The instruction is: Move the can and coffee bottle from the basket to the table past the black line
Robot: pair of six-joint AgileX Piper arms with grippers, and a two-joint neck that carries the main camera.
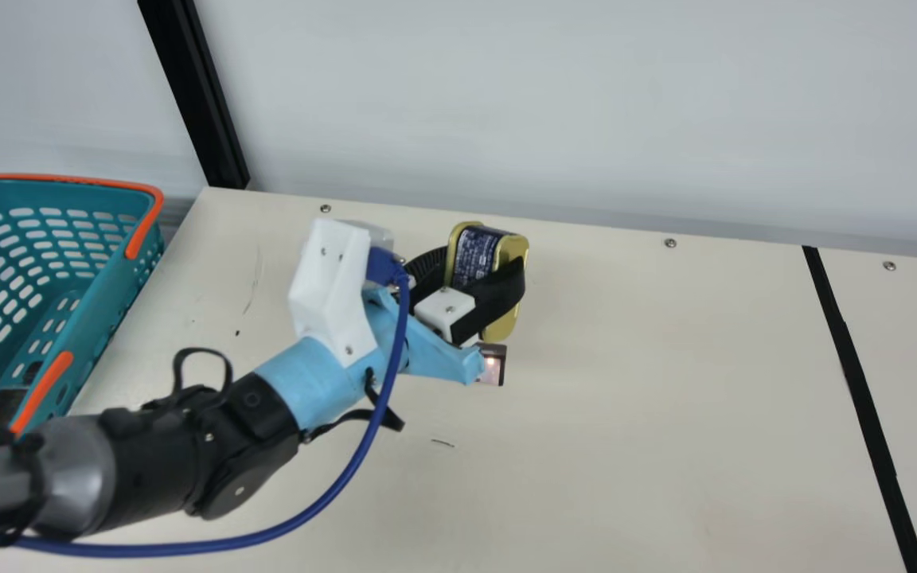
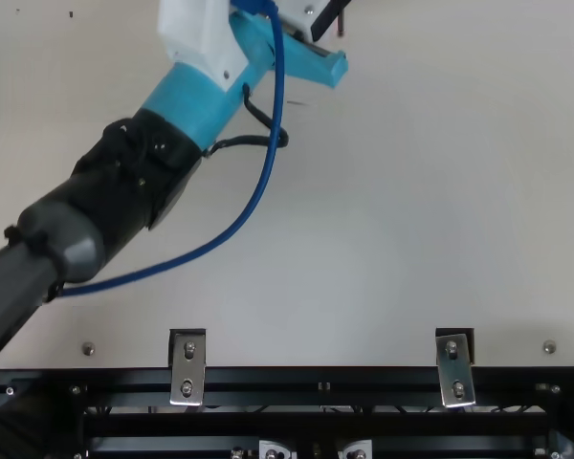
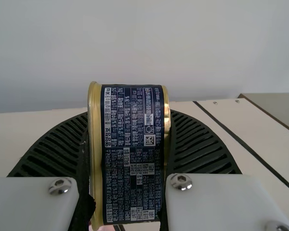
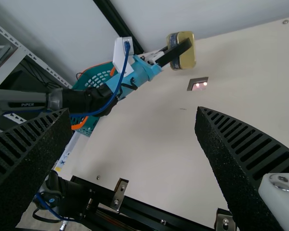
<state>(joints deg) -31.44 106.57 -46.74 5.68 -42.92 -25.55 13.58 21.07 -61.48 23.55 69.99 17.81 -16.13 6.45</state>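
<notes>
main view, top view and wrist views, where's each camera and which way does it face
Main: on the neck, facing table and wall; left arm shows.
Top: fixed above, facing steeply down at table; left arm shows.
Left wrist: mounted there, facing can and wall past left hand.
Right wrist: mounted there, facing left arm past open right hand.
Main and right wrist share can and basket.

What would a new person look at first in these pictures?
Probably the shiny gold-and-navy can, squeezed in the left gripper over the table. Then the teal and orange basket at the main view's left edge, and the black line toward its right.
</notes>
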